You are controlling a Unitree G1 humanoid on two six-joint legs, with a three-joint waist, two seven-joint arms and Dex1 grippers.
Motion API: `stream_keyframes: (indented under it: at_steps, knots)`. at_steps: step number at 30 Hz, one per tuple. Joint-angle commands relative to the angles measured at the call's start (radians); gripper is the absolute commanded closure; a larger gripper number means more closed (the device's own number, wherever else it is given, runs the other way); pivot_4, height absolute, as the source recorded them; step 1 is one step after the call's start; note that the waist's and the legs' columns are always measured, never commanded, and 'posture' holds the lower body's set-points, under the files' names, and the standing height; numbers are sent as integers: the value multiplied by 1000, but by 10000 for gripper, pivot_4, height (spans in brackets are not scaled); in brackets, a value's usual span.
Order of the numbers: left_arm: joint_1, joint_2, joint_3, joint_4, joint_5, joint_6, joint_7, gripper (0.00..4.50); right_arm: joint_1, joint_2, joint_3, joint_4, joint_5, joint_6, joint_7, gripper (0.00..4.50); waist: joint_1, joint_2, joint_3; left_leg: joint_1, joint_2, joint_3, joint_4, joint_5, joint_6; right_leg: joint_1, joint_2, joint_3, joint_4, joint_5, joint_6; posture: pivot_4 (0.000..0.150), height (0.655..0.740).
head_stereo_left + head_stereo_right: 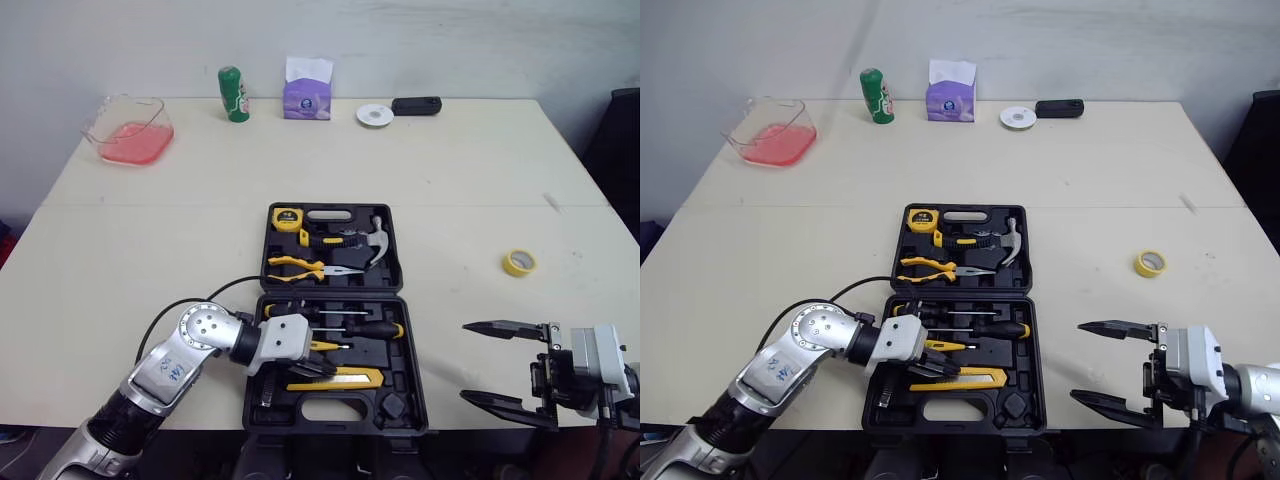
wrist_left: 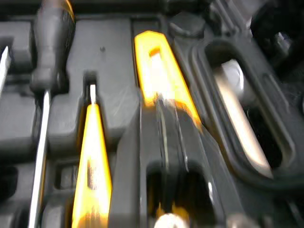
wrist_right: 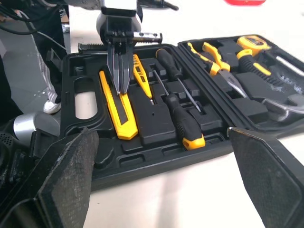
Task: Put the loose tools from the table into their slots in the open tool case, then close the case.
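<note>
Head views: one open tool case (image 1: 410,395) lies flat in the middle of the table (image 1: 150,250). Its far half holds one tape measure (image 1: 287,217), one hammer (image 1: 376,243) and one pair of pliers (image 1: 300,266). Its near half holds two black-handled screwdrivers (image 1: 375,328), one yellow tester (image 1: 325,346) and one yellow utility knife (image 1: 345,378). One roll of yellow tape (image 1: 518,262) lies loose to the right of the case, well apart from it. Along the far edge stand one clear tub (image 1: 130,130) with pink contents, one green can (image 1: 234,94), one purple tissue pack (image 1: 307,95), one white disc (image 1: 374,115) and one black block (image 1: 416,105). The left gripper (image 1: 322,368) is over the near half. The right gripper (image 1: 465,362) hovers by the table's near right corner, spread wide.

Left wrist view: the left fingers (image 2: 161,156) are pressed together with nothing between them, and their tips rest on the knife in its slot, with the tester just beside it.

Right wrist view: the two right pads (image 3: 66,175) stand far apart and hold nothing, aimed at the case from its side
</note>
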Motion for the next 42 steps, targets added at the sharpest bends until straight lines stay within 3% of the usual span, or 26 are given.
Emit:
stream_keyframes:
  at_steps: [1, 11, 13, 14, 17, 25, 34, 42]
  knots:
    - [34, 33, -65, 30, 78, 48, 7, 44467, 8, 14, -2, -12, -6, -15, -14, 0, 0, 0, -1, 0, 0, -1, 0, -1, 1, 1, 0, 0, 0, 0, 0, 1500, 7400]
    - [25, 0, 5, 50, 40, -102, 40, 44467, -6, 45, -26, 48, -34, -26, -66, 0, 1, 3, -4, 0, 0, -1, 0, -2, 3, 1, -2, -1, -1, 0, 0, 1500, 7400]
    - [26, -21, 90, 29, -59, -121, 33, 44467, -14, 53, -54, 88, -48, -43, -88, 0, 1, 3, -4, 0, 0, -2, 0, -2, 3, 1, -2, -1, -1, 0, 0, 1500, 7400]
    - [34, -26, 164, -11, -170, -60, 35, 44467, -15, 52, -74, 114, -56, -59, -95, 0, 0, 3, -4, 0, 0, -2, 0, -2, 3, 1, -2, -1, -1, 0, 0, 1500, 7400]
    - [61, -13, 334, -65, -305, 10, 71, 36036, -43, 45, -130, 225, -82, -114, -114, 0, -1, 3, -4, -3, 1, -2, 0, -2, 3, -1, -6, -1, -1, 0, -1, 1500, 7400]
    - [226, 38, 698, 72, -299, -51, 179, 920, -155, 75, -215, 535, -188, -330, -247, 0, -20, 3, -4, -1, -1, -1, -1, 1, -2, 0, -7, -3, 0, 0, 0, 1500, 7400]
    - [430, -14, 1078, 343, -237, -231, 385, 323, -154, 97, -329, 877, -265, -499, -484, 0, -28, 2, -3, -2, -2, 0, -2, -1, -2, -2, -11, -4, -3, 0, 0, 1500, 7400]
    - [512, -65, 1202, 440, -214, -229, 586, 323, -123, 76, -382, 1079, -269, -583, -618, 0, -29, 2, -3, -1, -1, 1, -3, -8, -2, -1, -13, -3, -3, 0, 0, 1500, 7400]
